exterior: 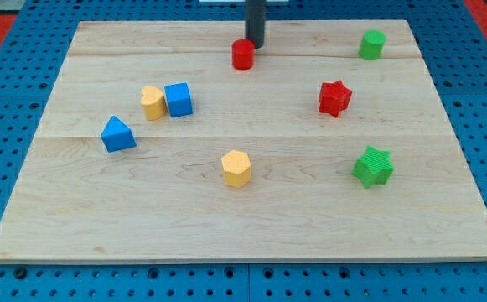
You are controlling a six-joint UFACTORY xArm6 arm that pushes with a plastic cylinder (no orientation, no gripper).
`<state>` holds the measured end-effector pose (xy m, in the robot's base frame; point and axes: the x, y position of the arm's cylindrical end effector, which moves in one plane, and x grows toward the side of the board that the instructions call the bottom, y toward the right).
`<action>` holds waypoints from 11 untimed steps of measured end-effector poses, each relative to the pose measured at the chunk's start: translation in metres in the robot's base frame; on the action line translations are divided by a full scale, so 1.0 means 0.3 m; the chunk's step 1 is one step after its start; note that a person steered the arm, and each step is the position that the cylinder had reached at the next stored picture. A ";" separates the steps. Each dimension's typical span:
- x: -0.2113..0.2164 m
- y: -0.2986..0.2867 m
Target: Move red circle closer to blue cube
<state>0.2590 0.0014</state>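
Note:
The red circle (242,54), a short red cylinder, stands near the view's top, middle of the wooden board (243,210). My tip (254,46) is just above and to the right of it, touching or nearly touching its upper right side. The blue cube (178,99) sits left of centre, down and to the left of the red circle, with a yellow block (152,102) pressed against its left side.
A blue triangular block (118,134) lies at the left. A yellow hexagonal block (236,169) is at the centre bottom. A red star (334,98) and a green star (373,166) are at the right. A green cylinder (372,44) is at the top right.

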 end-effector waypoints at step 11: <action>0.374 0.052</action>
<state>0.3713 0.0169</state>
